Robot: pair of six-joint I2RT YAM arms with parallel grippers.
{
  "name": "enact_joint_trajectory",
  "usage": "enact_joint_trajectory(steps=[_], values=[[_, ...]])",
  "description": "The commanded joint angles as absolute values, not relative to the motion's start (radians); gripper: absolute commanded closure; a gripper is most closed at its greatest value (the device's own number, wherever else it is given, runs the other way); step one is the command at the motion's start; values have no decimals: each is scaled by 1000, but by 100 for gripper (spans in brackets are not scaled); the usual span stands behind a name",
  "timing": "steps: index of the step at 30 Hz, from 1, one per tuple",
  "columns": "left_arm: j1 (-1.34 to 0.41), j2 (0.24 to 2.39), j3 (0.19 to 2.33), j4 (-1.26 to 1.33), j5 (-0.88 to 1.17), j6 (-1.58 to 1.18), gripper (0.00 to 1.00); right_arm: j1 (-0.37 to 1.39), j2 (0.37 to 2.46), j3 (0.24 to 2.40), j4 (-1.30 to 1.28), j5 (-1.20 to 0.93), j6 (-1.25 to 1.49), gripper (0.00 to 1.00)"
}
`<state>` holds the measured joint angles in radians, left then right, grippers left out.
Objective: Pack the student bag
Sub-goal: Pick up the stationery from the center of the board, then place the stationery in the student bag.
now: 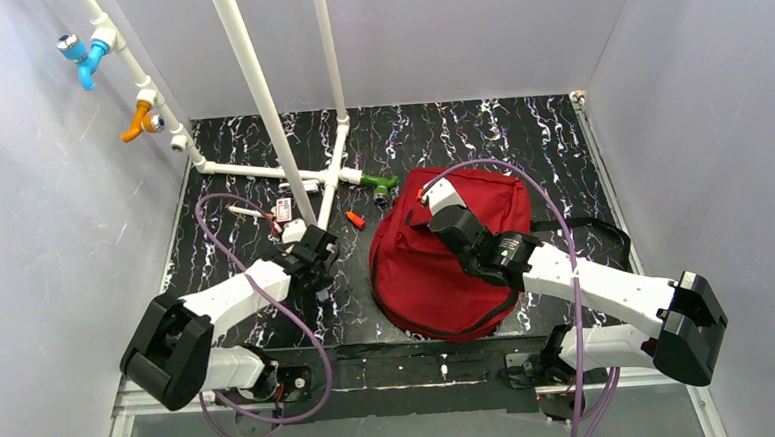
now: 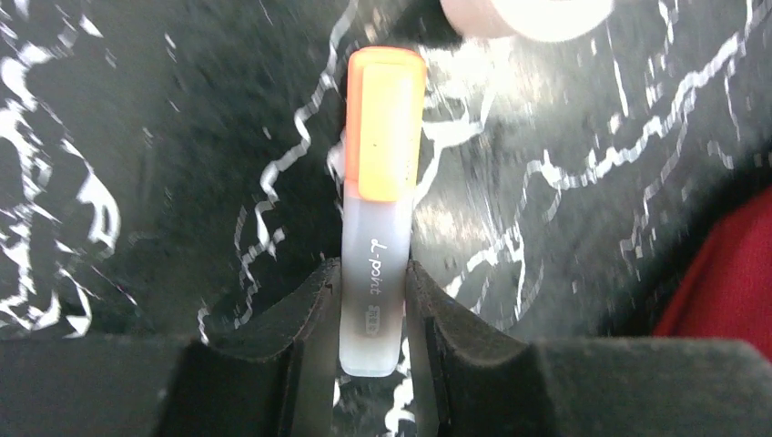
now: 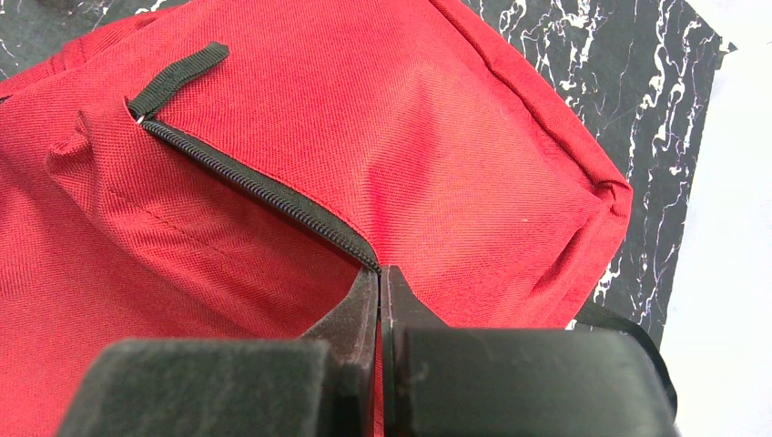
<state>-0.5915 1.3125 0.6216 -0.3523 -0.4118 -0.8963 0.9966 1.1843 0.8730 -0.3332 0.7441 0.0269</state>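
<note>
Right arm (image 1: 587, 286) stretches over the dark-red fabric backpack (image 3: 410, 118), jaws pressed together on its black zipper (image 3: 255, 187); left of it, left arm's (image 1: 237, 291) jaws pinch an orange-capped highlighter (image 2: 382, 137).

Blurred, edge-cropped sliver of student bag (image 2: 728, 273).

The word "L-point" is printed in white letters along the translucent barrel of the orange-capped highlighter (image 2: 373, 273), a small pale logo block just below it cannot be made out, and the print on the small white card (image 1: 284, 210) is too small to be read.
</note>
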Motion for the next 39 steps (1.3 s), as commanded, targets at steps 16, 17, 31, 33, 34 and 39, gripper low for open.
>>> enact_joint_trajectory(steps=[16, 17, 31, 33, 34, 39], values=[[-767, 1047, 675, -157, 323, -837, 99, 1000, 1174, 898, -291, 699, 64, 99], [-793, 1095, 707, -152, 335, -818, 99, 1000, 1174, 900, -295, 698, 65, 99], [-855, 1598, 1162, -196, 337, -723, 100, 1000, 1161, 910, -304, 701, 62, 99], [-855, 1644, 1218, -231, 286, -685, 100, 1000, 1158, 911, -302, 703, 60, 99], [-855, 1661, 1236, -242, 245, -663, 100, 1000, 1156, 910, -300, 701, 61, 99], [-855, 1678, 1204, -109, 23, -591, 100, 1000, 1149, 904, -290, 687, 70, 99]])
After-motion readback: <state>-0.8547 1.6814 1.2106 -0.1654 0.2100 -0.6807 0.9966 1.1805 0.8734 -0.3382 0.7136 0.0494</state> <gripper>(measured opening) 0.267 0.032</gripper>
